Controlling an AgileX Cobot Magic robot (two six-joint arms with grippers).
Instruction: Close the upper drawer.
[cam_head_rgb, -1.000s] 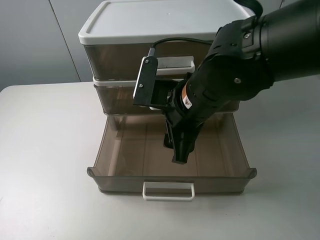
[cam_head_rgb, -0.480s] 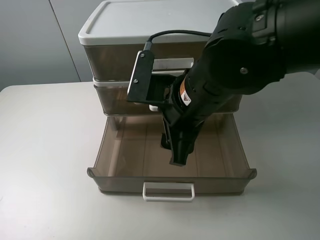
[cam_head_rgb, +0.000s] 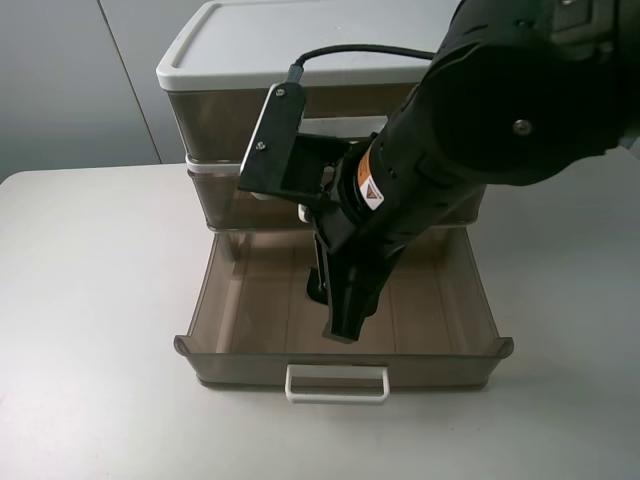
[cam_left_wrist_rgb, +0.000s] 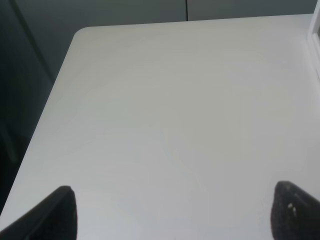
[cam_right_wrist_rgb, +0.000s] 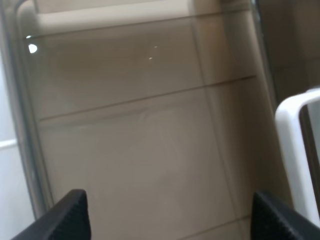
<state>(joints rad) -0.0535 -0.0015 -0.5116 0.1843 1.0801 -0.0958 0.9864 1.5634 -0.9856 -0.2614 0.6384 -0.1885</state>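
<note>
The upper drawer (cam_head_rgb: 222, 196), the low smoky-brown middle tier, sits pushed in under the taller top drawer (cam_head_rgb: 230, 120). Its handle is mostly hidden behind my right arm, and only a white bit (cam_head_rgb: 305, 212) shows. The bottom drawer (cam_head_rgb: 230, 345) is pulled far out, with its white loop handle (cam_head_rgb: 337, 383) in front. My right gripper (cam_head_rgb: 338, 318) points down into this open bottom drawer. In the right wrist view the right gripper (cam_right_wrist_rgb: 180, 220) is open over the brown drawer floor (cam_right_wrist_rgb: 140, 140), with a white handle (cam_right_wrist_rgb: 295, 150) at the edge. My left gripper (cam_left_wrist_rgb: 172, 215) is open over bare table.
The cabinet has a white lid (cam_head_rgb: 300, 35) and stands at the back of the light grey table (cam_head_rgb: 90, 300). A black cable (cam_head_rgb: 350, 50) runs from the right wrist camera over the cabinet. A grey wall stands behind. The left wrist view shows the table edge (cam_left_wrist_rgb: 55, 95).
My right arm has shifted left and a little toward the front, so the gripper tips have moved closer to the bottom drawer's front wall. The drawers have not moved.
</note>
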